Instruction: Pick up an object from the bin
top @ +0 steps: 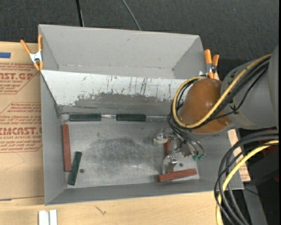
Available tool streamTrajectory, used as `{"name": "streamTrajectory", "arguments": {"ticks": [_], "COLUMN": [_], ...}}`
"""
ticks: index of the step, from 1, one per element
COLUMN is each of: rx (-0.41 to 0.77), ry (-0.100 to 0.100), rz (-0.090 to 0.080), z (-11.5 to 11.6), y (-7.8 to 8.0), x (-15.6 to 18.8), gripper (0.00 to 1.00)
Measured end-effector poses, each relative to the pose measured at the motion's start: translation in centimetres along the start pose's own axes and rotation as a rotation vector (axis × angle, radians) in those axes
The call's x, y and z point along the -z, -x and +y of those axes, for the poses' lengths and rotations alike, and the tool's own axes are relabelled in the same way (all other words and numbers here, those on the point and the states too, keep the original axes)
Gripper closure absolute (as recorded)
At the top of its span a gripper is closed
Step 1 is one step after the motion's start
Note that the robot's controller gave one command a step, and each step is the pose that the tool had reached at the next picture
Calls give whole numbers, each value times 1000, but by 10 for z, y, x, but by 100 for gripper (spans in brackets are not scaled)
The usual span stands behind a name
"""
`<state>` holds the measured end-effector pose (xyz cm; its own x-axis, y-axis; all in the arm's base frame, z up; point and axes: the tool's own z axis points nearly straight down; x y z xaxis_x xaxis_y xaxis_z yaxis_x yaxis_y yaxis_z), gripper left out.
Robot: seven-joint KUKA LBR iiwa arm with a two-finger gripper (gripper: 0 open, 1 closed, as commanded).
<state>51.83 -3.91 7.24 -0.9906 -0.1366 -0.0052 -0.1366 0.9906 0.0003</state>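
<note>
I've got the gripper (170, 150) low at the right end of the bin (122, 46), just above a red-brown bar (178, 175) lying flat near the front wall. Something reddish shows in the tooling, but whether the pincer is wide, narrow or holding anything I can't tell. The risk as I see it: the bar sits close to the wall, so a grab could clip one end and skid it away — or scrape metal.

"ACRYLIC SHEET" on cardboard (16, 121)
</note>
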Motion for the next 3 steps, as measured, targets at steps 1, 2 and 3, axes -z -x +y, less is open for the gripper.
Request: {"name": "streamTrajectory", "arguments": {"ticks": [1, 2, 3], "rx": [-36, 123, 229], "ry": [0, 2, -2], "rz": [3, -3, -5], "z": [23, -15, -35], "y": [-22, -31, 51], "x": [30, 42, 3], "gripper": [0, 0, 100]}}
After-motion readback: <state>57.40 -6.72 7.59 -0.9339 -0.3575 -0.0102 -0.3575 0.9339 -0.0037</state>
